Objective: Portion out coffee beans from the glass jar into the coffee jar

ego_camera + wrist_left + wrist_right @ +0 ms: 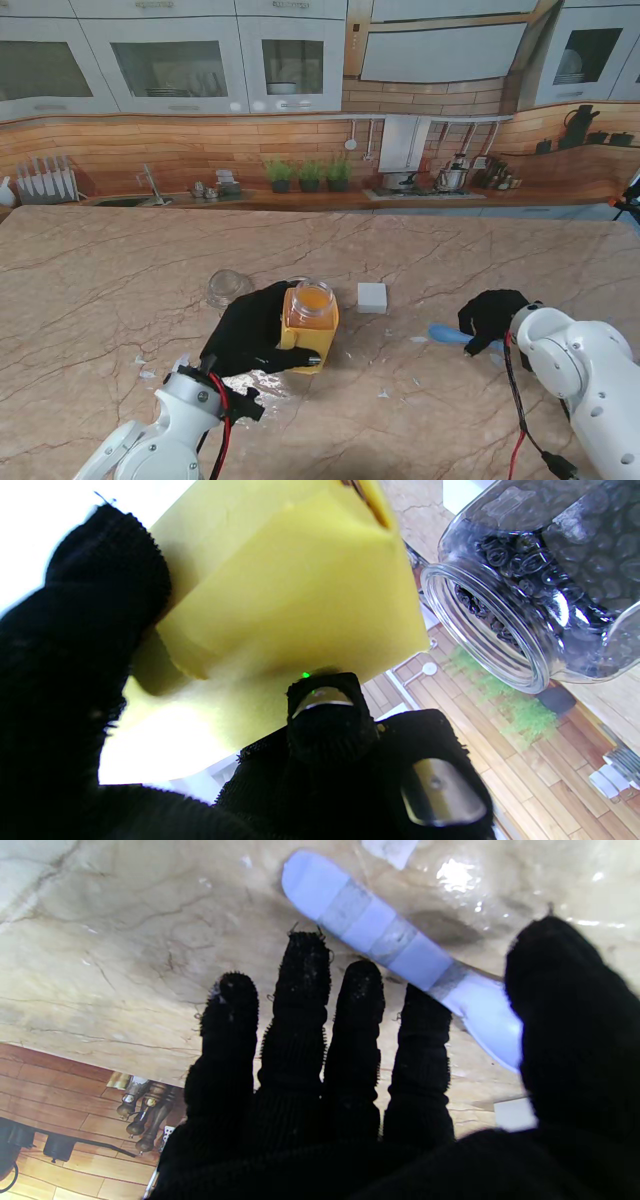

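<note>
Left hand (252, 335) clasping the yellow coffee jar (310, 326) upright above the table (100, 300), fingers (330, 720) wrapped round its side, glass jar (545, 575) of beans lying just beyond that hand, right hand (492, 318) unclenched, fingers (300, 1005) spread over a blue scoop (395, 945), holding nothing

Two jars (311, 312) (228, 288), one blue scoop (450, 335), one white block (372, 297).
</note>
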